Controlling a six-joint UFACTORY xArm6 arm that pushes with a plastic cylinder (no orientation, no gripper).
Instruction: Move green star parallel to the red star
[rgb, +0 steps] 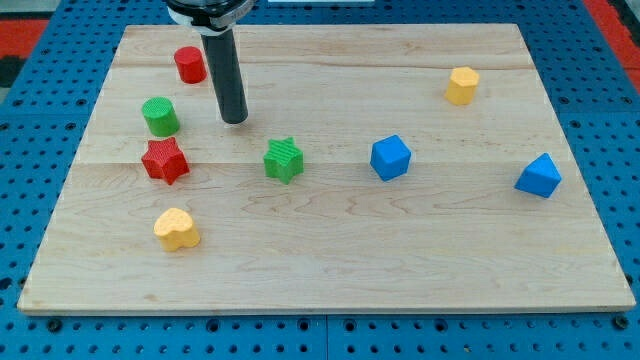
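The green star (283, 159) lies on the wooden board left of centre. The red star (164, 160) lies at the view's left, level with the green star and well apart from it. My tip (235, 120) rests on the board above and left of the green star, a short gap away, touching no block. It is right of the green cylinder (160, 116).
A red cylinder (189, 64) sits near the view's top left. A yellow heart (177, 229) lies below the red star. Two blue blocks (390, 157) (539, 176) lie to the right. A yellow block (461, 85) is at top right. The board's edge (320, 308) runs along the bottom.
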